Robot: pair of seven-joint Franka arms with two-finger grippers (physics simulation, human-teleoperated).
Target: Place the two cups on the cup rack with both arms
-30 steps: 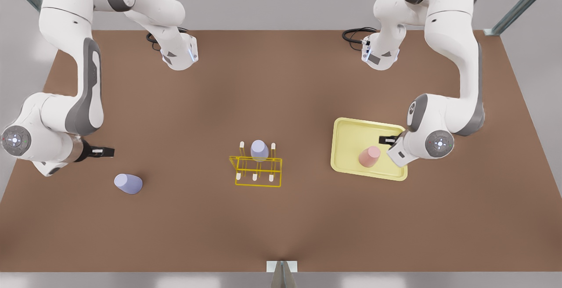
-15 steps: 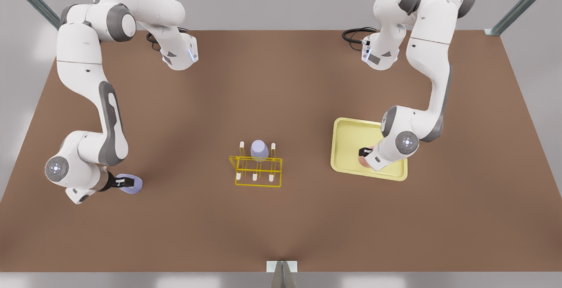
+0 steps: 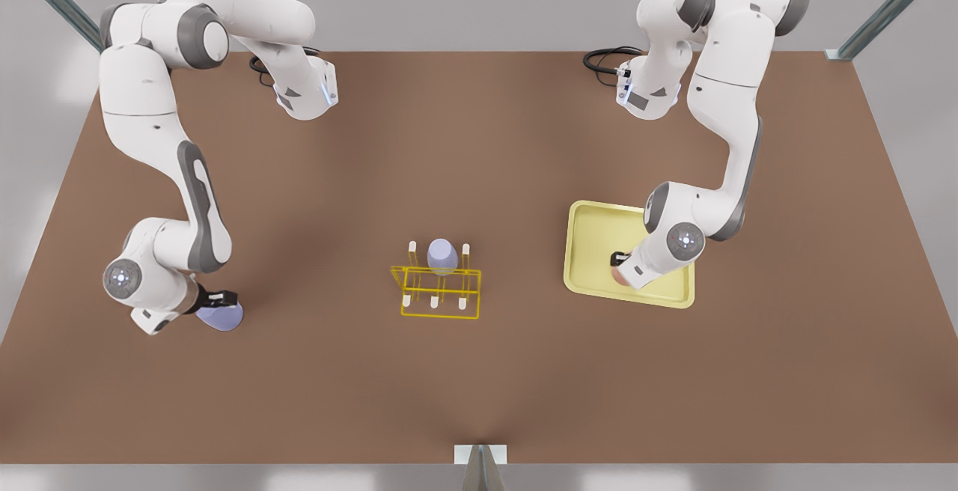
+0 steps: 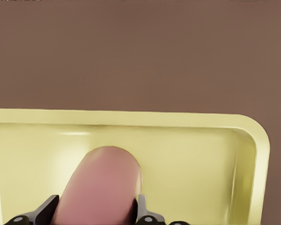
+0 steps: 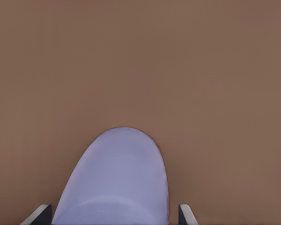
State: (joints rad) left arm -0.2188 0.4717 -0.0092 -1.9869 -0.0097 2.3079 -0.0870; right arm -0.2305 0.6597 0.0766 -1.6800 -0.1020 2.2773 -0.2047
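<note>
While both arms bend low over the brown table (image 3: 479,177), each gripper sits at a cup and the rack between them carries one cup

Left arm (image 3: 730,102), on the front view's right, reaches down from the far edge into the pale-yellow tray (image 3: 591,229). Right arm (image 3: 150,124), on the front view's left, folds down toward the near-left part of the table.

The tray lies flat on the table to the front view's right of the rack, well apart from it. The rack (image 3: 440,293), a bright-yellow wire frame with white-tipped pegs, stands near the table's middle. A racked cup (image 3: 442,255), lavender, sits over a peg in the back row; the other pegs are bare.

The lavender cup (image 3: 223,316) is on the bare table, well to the front view's left of the rack. In the right wrist view this cup (image 5: 114,183) points its rounded end away from the camera.

The pink cup (image 3: 617,274) is inside the tray, near its middle in the front view, mostly hidden under the left wrist. The left wrist view shows it (image 4: 100,187) resting on the tray floor.

The left gripper (image 3: 620,260) clamps the pink cup, its fingers (image 4: 143,211) pressed against both sides. The right gripper (image 3: 221,300) straddles the lavender cup with its fingers (image 5: 185,213) spread, a sliver of table showing between finger and cup
</note>
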